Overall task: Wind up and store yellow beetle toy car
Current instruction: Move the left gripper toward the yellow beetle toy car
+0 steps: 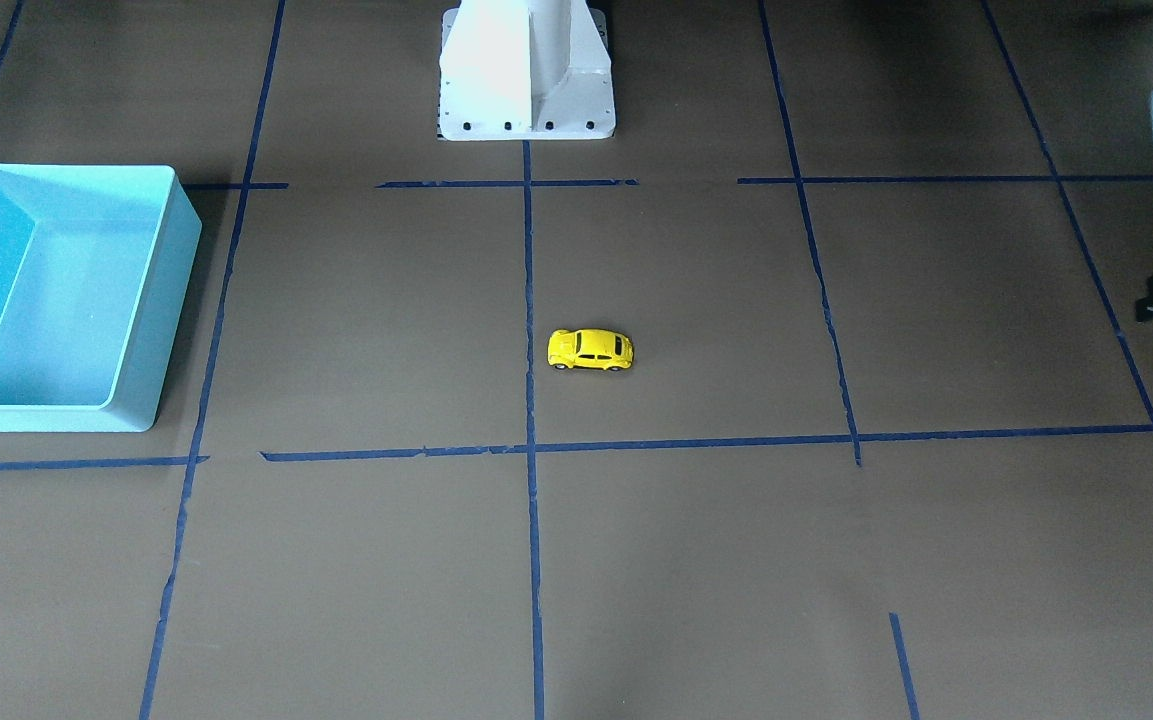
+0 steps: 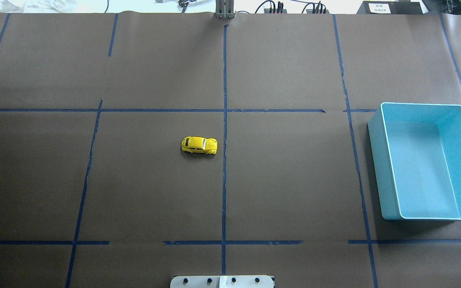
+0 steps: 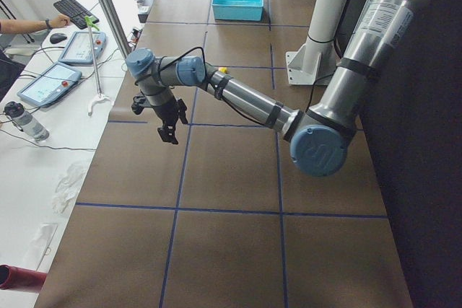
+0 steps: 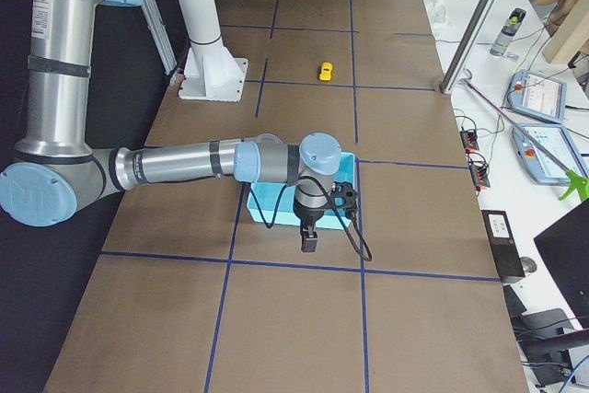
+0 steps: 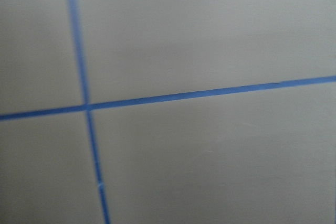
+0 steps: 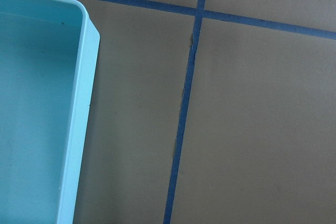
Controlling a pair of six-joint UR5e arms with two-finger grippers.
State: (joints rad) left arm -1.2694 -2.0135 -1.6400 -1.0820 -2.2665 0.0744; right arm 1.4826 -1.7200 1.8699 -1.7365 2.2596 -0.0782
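Yellow beetle toy car (image 1: 591,350) on its wheels near table (image 2: 294,180) centre, just beside middle tape line (image 1: 529,280), reachable by either arm. Light-blue bin (image 1: 56,300) well apart, open-topped for storing. Left gripper (image 3: 167,130) hovering far off, right gripper (image 4: 310,240) beside bin; left one wide open, finger spacing of right one impossible to tell.

Tabletop (image 2: 154,192): brown paper covering, divided into a grid by blue tape lines (image 2: 224,80). An open-topped light-blue bin (image 2: 383,168) stands near one end. The side bench (image 3: 43,149) carries a keyboard (image 3: 75,11), two pendants (image 3: 47,82) and a bottle (image 3: 25,122)
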